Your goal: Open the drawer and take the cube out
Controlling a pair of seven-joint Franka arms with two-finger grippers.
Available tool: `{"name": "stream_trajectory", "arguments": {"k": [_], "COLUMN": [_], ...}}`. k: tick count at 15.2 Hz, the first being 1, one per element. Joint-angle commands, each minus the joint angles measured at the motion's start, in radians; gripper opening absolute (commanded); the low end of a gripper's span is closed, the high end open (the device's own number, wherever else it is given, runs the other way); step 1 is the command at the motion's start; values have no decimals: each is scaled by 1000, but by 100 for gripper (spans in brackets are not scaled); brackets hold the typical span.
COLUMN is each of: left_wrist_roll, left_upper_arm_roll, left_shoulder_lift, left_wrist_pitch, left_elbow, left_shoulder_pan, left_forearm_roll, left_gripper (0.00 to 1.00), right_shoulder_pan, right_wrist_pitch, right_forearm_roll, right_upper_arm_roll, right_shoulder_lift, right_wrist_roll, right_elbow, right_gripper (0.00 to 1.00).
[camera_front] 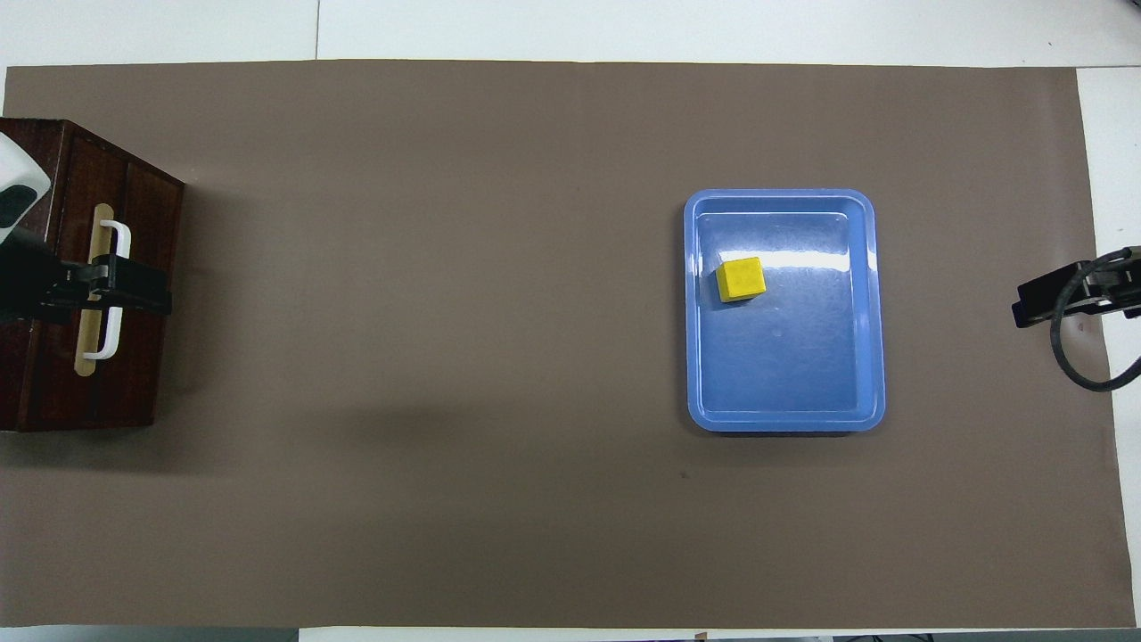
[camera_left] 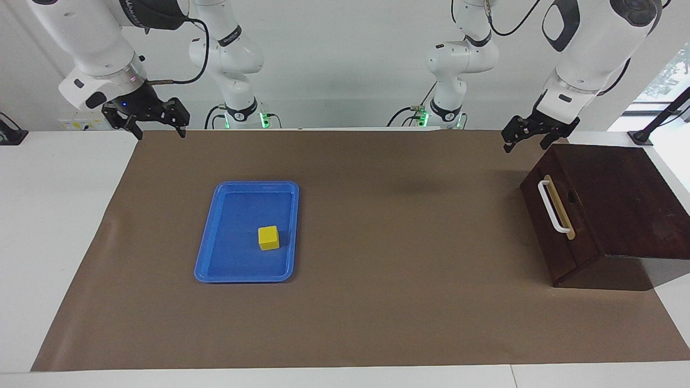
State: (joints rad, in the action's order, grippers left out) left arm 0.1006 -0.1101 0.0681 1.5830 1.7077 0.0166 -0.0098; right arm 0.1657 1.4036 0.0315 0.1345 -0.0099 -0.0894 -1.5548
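Pincers hung open and empty: the left pincer [camera_left: 523,139] was raised by the drawer [camera_left: 558,229], the right pincer [camera_left: 156,125] over the brown mat's [camera_left: 404,302] edge at the right arm's end of the tabletop [camera_left: 54,215]. Only the facing view showed the left one clear of the shut drawer, though overhead it [camera_front: 134,290] covered the white handle [camera_front: 114,290]. The cube [camera_front: 741,278] sat in the blue tray [camera_front: 784,419], well apart from both.

The drawer [camera_front: 116,294] is shut, so its inside is hidden. In the overhead view the picture's edge cuts off the cabinet [camera_front: 36,374], and the left gripper [camera_front: 134,292] covers the middle of the white handle [camera_front: 114,276]. Only part of the right gripper [camera_front: 1047,299] shows there.
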Motion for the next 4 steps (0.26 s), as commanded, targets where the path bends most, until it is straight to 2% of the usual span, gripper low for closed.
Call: {"name": "stream_trajectory", "arguments": {"k": [1, 4], "left_wrist_roll": [1, 1], "left_upper_arm_roll": [12, 12], "left_shoulder_lift": [19, 19], "left_wrist_pitch": [-14, -11], "left_elbow": [12, 13], "left_shoulder_pan": [-12, -10], "left_forearm_roll": [-13, -13], "left_gripper": [100, 100], "right_shoulder_pan": [17, 18], "right_wrist_pitch": [12, 12], "right_forearm_roll": [21, 22], "right_upper_arm_roll": [20, 20], "right_shoulder_lift": [-2, -2], "right_wrist_roll": [-4, -4], "right_elbow": [-1, 2], "right_gripper": [100, 100]}}
